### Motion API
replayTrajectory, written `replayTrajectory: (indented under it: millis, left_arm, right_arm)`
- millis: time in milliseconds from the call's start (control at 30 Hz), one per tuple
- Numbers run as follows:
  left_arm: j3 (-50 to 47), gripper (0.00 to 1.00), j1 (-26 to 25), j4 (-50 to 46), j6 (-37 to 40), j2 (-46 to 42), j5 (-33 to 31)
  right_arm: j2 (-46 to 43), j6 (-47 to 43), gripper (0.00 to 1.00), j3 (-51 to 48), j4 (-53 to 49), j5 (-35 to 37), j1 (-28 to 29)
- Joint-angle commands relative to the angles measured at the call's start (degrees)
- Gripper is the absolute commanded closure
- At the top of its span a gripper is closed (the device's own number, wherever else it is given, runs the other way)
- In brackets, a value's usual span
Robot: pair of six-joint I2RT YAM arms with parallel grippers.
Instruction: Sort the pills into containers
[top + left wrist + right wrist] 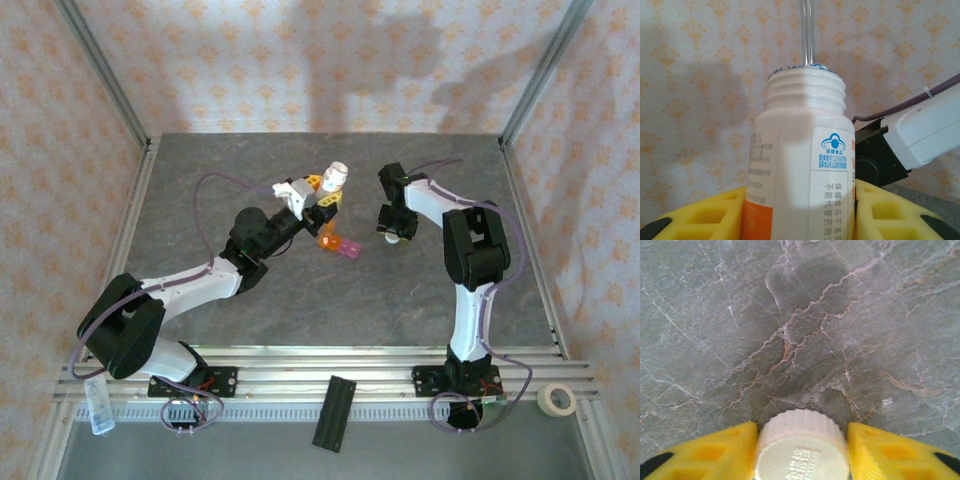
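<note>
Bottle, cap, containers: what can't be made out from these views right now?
Bottle: left wrist view sees the uncapped neck from the side; its opaque wall hides the contents.
Containers: top view, too small to tell whether anything lies inside.
Cap: right wrist view, its lower part cut off by the bottom edge.

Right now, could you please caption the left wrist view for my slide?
Left gripper clamping a white pill bottle, threaded neck uncapped, against patterned wallpaper.
</note>
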Motion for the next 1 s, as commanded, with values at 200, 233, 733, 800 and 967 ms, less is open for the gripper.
replayTrajectory:
  millis: [200,233,733,800,967]
  left_arm:
    - [-2.3,1.0,1.9,6.9,-1.8,2.0,0.9]
    - [-2.7,1.0,2.4,7.9,-2.3,2.4,1.1]
    - [-1.2,1.0,4.8,13.3,-0.3,11.1,5.4]
    - [-0.8,1.0,5.0,13.6,0.8,12.6,6.2]
    - [0.7,1.0,5.8,13.8,3.7,15.6,6.8]
  right_arm:
    - [-2.3,0.2,0.64,-0.4,-0.6,-0.4,-0.4]
    - [-3.1,0.2,0.64,-0.3,-0.6,-0.7,-0.4]
    - [-14.2,-0.4,0.65,10.1,-8.4,-8.5,-0.3]
    - [-14.8,-0.9,0.65,12.5,-9.7,-9.7,-0.3]
    - [-15.4,-3.4,0.65,18.4,-12.7,-13.8,-0.4]
